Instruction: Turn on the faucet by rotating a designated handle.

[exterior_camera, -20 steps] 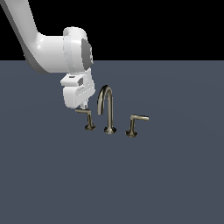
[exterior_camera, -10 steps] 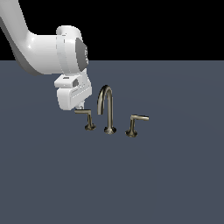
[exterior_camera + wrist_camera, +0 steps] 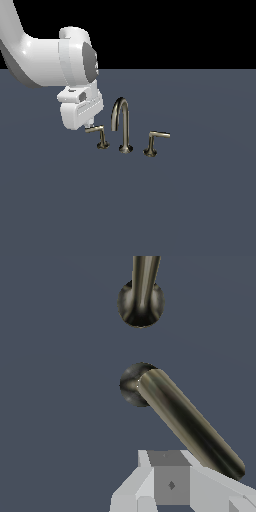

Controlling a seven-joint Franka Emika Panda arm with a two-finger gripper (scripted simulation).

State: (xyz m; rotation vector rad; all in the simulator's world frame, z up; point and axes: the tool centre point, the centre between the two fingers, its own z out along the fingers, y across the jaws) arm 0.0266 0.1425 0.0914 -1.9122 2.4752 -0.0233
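Note:
The faucet has an arched spout (image 3: 122,122) and two lever handles. The handle (image 3: 97,130), a thin brass-grey lever, points to the exterior view's left from its post (image 3: 103,143). My gripper (image 3: 89,123) hangs from the white hand right at the lever's outer end, fingers close together and holding nothing. In the wrist view the handle (image 3: 185,421) runs diagonally from its post (image 3: 131,384) toward my fingertips (image 3: 171,483), whose edge meets the lever's tip. The spout base (image 3: 141,303) lies beyond.
The twin lever (image 3: 157,136) stands on the far side of the spout, arm pointing to the exterior view's right. The dark grey floor (image 3: 190,200) surrounds the set. My white arm (image 3: 40,62) fills the upper part of the exterior view's left.
The hand has moved toward the exterior view's left and slightly down, now sitting at the lever's outer end. The lever's tip has swung clearly toward the exterior camera.

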